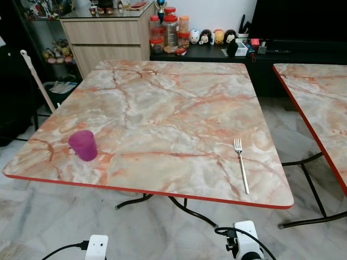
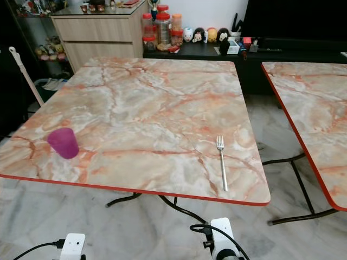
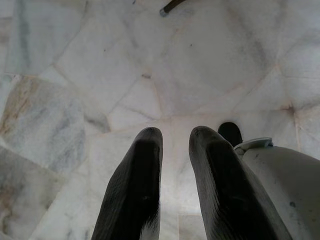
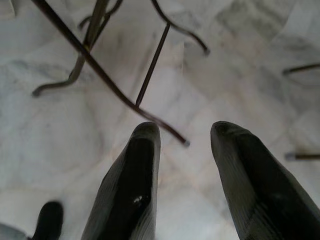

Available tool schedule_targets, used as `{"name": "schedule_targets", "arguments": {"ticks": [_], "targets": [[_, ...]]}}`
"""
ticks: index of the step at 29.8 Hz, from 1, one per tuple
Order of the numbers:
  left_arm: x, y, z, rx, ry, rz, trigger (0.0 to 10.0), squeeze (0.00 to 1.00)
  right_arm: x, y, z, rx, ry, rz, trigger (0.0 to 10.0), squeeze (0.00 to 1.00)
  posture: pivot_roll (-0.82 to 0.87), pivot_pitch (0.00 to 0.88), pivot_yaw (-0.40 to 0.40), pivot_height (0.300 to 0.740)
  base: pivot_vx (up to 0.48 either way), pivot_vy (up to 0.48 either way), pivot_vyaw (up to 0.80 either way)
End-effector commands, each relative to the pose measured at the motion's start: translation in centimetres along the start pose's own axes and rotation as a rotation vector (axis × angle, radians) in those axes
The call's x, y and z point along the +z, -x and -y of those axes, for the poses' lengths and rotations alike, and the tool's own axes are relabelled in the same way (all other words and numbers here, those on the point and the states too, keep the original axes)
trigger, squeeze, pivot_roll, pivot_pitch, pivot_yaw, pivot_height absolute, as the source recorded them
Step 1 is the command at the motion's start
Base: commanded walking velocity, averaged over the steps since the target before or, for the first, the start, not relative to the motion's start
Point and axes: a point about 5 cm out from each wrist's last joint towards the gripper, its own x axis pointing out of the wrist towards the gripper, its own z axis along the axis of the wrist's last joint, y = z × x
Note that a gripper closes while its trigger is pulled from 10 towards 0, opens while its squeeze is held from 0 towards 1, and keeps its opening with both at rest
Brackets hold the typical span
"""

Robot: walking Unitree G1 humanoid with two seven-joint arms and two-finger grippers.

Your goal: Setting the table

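A purple cup (image 1: 83, 145) stands upright near the front left corner of the marble-patterned table (image 1: 162, 103). A silver fork (image 1: 241, 165) lies near the front right corner, tines pointing away from me. Both arms hang low in front of the table's red front edge, below the tabletop. In its wrist view my left gripper (image 3: 175, 134) points down at the pale marble floor, fingers slightly apart and holding nothing. My right gripper (image 4: 184, 131) is open wider over the floor, also with nothing between its fingers.
A second marble table (image 1: 320, 92) stands to the right across a narrow gap. Black table legs (image 4: 150, 65) spread under the table. Behind are a wooden cabinet (image 1: 108, 32), red-lidded jars (image 1: 169, 30) and a dark low console (image 1: 282, 54).
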Motion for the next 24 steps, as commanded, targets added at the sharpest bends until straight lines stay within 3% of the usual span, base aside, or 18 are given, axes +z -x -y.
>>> {"name": "schedule_targets", "arguments": {"ticks": [1, 3, 7, 16, 24], "targets": [[-0.3, 0.0, -0.2, 0.0, -0.012, -0.014, 10.0, 0.0, 0.7, 0.0, 0.4, -0.005, 0.024, 0.058, 10.0, 0.0, -0.01, 0.034, 0.027, 0.74, 0.0, 0.0, 0.0], [-0.3, 0.1, -0.1, -0.004, -0.014, -0.015, 10.0, 0.0, 1.1, 0.3, 0.2, 0.016, 0.046, 0.118, 10.0, 0.0, -0.02, 0.041, 0.029, 0.74, 0.0, 0.0, 0.0], [-0.5, 0.1, 0.0, -0.01, -0.019, -0.021, 10.0, 0.0, 0.9, 1.0, 0.2, 0.012, 0.063, 0.14, 10.0, 0.0, -0.03, 0.053, 0.034, 0.74, 0.0, 0.0, 0.0], [-0.7, 0.2, -0.2, -0.009, -0.023, -0.025, 10.0, 0.0, 0.5, 3.5, 2.0, -0.085, 0.058, 0.228, 10.0, 0.0, -0.03, 0.072, 0.041, 0.74, 0.0, 0.0, 0.0], [-0.7, 0.2, -0.5, -0.006, -0.029, -0.024, 10.0, 0.0, 4.8, 5.8, 1.7, -0.062, 0.064, 0.445, 10.0, 0.0, -0.05, 0.079, 0.043, 0.74, 0.0, 0.0, 0.0]]}}
